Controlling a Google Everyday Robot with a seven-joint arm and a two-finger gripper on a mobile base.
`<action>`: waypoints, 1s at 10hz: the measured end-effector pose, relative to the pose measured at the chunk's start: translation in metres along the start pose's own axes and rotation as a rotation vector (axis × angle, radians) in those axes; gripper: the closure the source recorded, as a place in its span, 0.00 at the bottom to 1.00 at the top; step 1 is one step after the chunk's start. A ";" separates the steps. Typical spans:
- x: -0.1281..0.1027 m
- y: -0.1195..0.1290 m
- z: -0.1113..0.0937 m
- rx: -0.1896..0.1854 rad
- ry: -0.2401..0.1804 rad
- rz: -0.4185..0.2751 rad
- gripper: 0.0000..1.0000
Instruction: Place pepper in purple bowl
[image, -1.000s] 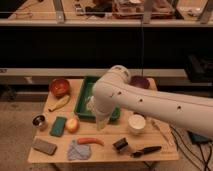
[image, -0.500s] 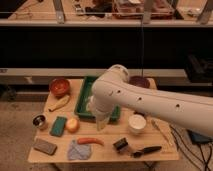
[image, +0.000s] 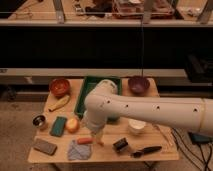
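Note:
The pepper (image: 84, 141) is a slim orange-red piece lying on a blue-grey cloth (image: 78, 150) near the table's front edge. The purple bowl (image: 138, 84) stands at the back right of the table and looks empty. My white arm reaches in from the right across the middle of the table. My gripper (image: 98, 140) points down just to the right of the pepper, well above the table. The arm hides part of the green tray.
An orange-red bowl (image: 59, 87) and a pale yellow banana-like piece (image: 58, 103) are at the back left. A green tray (image: 93, 89) sits mid-back. A white cup (image: 136, 126), green sponge (image: 59, 126), round fruit (image: 73, 124), metal cup (image: 39, 121), brown block (image: 44, 146) and black tools (image: 145, 150) lie around.
My gripper has come down a little toward the table, ending beside the pepper. The objects on the table have not moved.

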 end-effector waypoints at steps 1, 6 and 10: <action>0.000 0.005 0.022 -0.026 -0.016 -0.006 0.35; -0.006 -0.004 0.091 -0.076 -0.055 -0.028 0.35; -0.009 -0.023 0.096 -0.069 -0.045 -0.042 0.35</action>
